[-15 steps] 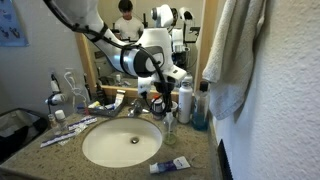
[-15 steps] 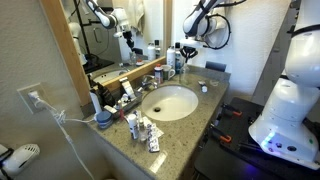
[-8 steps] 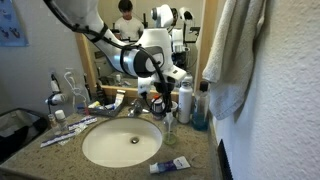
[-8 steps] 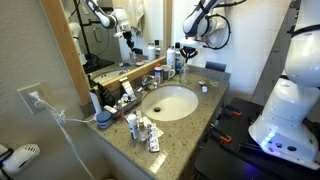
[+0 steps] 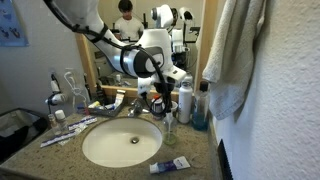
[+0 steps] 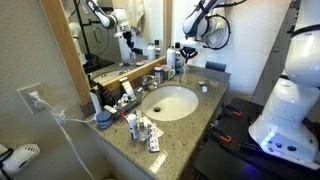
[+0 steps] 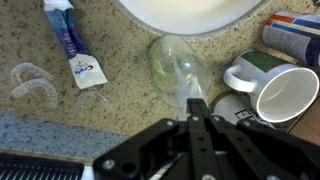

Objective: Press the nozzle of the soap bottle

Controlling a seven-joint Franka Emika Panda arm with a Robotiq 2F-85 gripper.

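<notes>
The soap bottle (image 7: 177,64) is a clear plastic bottle on the speckled counter beside the sink; in the wrist view I look down on it. It also shows in an exterior view (image 5: 170,126). My gripper (image 7: 197,103) has its two black fingers pressed together with nothing between them. Their tips lie over the near edge of the bottle, and the nozzle is hidden under them. In an exterior view the gripper (image 5: 161,101) hangs just above the bottle. In the exterior view from the far end of the counter the gripper (image 6: 181,50) is small and the bottle can be seen just under it.
A white mug (image 7: 284,91) stands right of the bottle, and a toothpaste tube (image 7: 76,46) lies to its left. The sink basin (image 5: 121,143) is in front. A blue bottle (image 5: 198,112), a faucet (image 5: 135,104) and a hanging towel (image 5: 233,50) crowd the counter's back corner.
</notes>
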